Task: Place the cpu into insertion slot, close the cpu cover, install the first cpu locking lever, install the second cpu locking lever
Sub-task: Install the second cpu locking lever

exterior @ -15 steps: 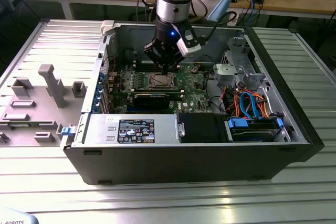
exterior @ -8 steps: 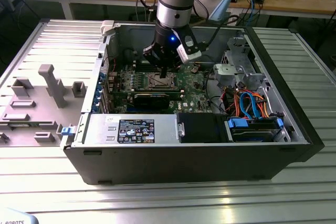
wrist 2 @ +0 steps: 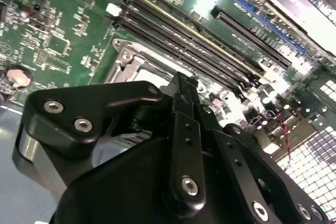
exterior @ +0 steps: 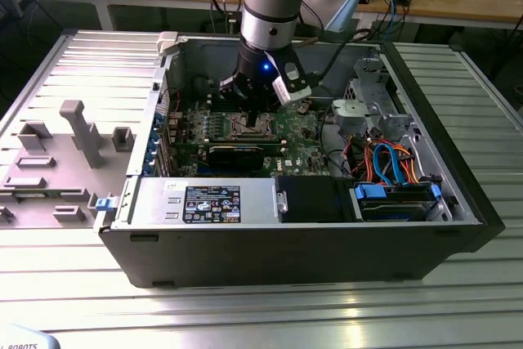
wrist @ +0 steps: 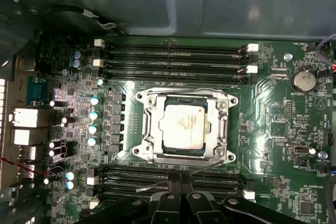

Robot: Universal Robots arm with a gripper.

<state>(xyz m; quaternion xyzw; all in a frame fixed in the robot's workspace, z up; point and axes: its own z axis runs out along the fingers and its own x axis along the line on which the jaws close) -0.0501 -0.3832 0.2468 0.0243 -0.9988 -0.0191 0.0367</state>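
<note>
The cpu (wrist: 181, 125), a dull silver square chip, lies in the insertion slot (wrist: 137, 150) on the green motherboard. The silvery cpu cover (wrist: 148, 124) lies flat over it, with the chip showing through its window. A thin wire locking lever (wrist: 207, 167) sticks out at a slant along the socket's edge nearest my fingers. My gripper (wrist: 179, 178) is shut, its black tips together right at that lever. In the second wrist view the gripper (wrist 2: 181, 80) hangs just above the socket rim (wrist 2: 126, 59). In the exterior view the gripper (exterior: 252, 110) stands over the insertion slot (exterior: 249, 127) inside the open computer case.
Long black RAM slots (wrist: 173, 59) run on both sides of the socket. A black expansion card (exterior: 237, 153), a power supply (exterior: 204, 202) and a drive cage with blue and orange cables (exterior: 392, 161) crowd the case. A grey fixture tray (exterior: 57, 161) sits at the exterior view's left.
</note>
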